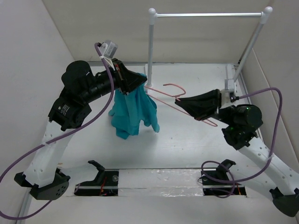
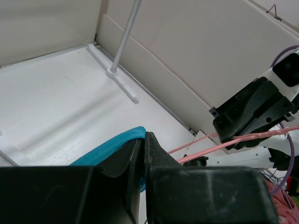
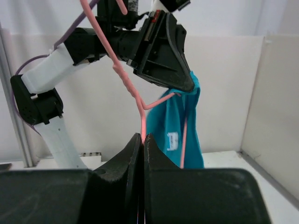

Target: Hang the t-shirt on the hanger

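The teal t-shirt [image 1: 133, 109] hangs in the air from my left gripper [image 1: 140, 80], which is shut on its top edge; a teal fold [image 2: 110, 147] shows beside the left jaw. The thin pink wire hanger [image 1: 169, 96] is held by my right gripper [image 1: 183, 101], which is shut on its wire [image 3: 142, 122]. One end of the hanger reaches into the shirt at the left gripper. In the right wrist view the shirt [image 3: 180, 126] hangs behind the hanger wire, with a white label showing. The hanger wires [image 2: 224, 142] cross the left wrist view.
A white-and-silver rail [image 1: 208, 15] on two posts stands at the back of the table. White walls close the left, back and right sides. Two black gripper rests [image 1: 100, 170] sit at the near edge.
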You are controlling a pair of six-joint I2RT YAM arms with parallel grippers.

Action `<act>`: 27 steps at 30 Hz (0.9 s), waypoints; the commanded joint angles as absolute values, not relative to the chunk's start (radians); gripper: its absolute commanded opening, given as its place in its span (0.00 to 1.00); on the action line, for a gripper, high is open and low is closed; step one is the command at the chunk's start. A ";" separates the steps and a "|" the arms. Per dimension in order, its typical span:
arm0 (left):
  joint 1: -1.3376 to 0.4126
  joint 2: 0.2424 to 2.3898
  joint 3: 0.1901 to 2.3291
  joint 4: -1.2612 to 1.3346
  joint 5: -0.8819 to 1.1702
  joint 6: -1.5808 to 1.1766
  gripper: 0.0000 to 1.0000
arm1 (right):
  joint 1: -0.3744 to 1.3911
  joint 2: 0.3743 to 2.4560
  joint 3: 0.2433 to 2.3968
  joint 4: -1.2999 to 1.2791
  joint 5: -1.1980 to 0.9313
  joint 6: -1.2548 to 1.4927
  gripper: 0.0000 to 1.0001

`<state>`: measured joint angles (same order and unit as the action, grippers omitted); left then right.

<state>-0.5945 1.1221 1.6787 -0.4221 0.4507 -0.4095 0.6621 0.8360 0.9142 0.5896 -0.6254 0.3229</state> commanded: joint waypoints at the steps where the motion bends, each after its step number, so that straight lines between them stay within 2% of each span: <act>1: -0.600 1.117 1.623 -0.357 0.531 -0.426 0.00 | 0.687 0.995 0.917 0.868 -0.639 0.431 0.00; 4: -0.600 1.127 1.611 -0.376 0.529 -0.397 0.00 | 0.699 1.116 0.966 0.948 -0.780 0.488 0.00; 6: -0.600 1.127 1.586 -0.364 0.531 -0.387 0.00 | 0.710 1.178 0.919 1.030 -0.795 0.543 0.00; 12: -0.600 1.091 1.406 -0.183 0.569 -0.439 0.00 | 0.692 1.268 0.782 1.238 -0.735 0.649 0.00; 14: -0.600 1.063 1.356 -0.120 0.569 -0.498 0.00 | 0.683 1.295 0.736 1.310 -0.652 0.673 0.00; 17: -0.600 1.025 1.298 -0.061 0.525 -0.535 0.00 | 0.637 1.367 0.703 1.512 -0.572 0.774 0.00; 19: -0.600 0.985 1.223 -0.019 0.499 -0.561 0.00 | 0.592 1.441 0.718 1.752 -0.562 0.936 0.00; 22: -0.600 0.982 1.200 -0.008 0.529 -0.572 0.00 | 0.565 1.518 0.759 1.813 -0.529 1.005 0.00; 25: -0.600 1.043 1.239 -0.060 0.578 -0.545 0.00 | 0.613 1.561 0.846 1.813 -0.547 0.999 0.00; 27: -0.600 1.042 1.227 -0.071 0.524 -0.540 0.00 | 0.643 1.571 0.874 1.813 -0.537 0.982 0.00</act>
<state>-0.5655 1.0519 1.2049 -0.0879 0.4397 -0.5316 0.6247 1.5562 0.7795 1.3396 -0.7086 0.9302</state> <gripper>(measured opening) 0.010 0.066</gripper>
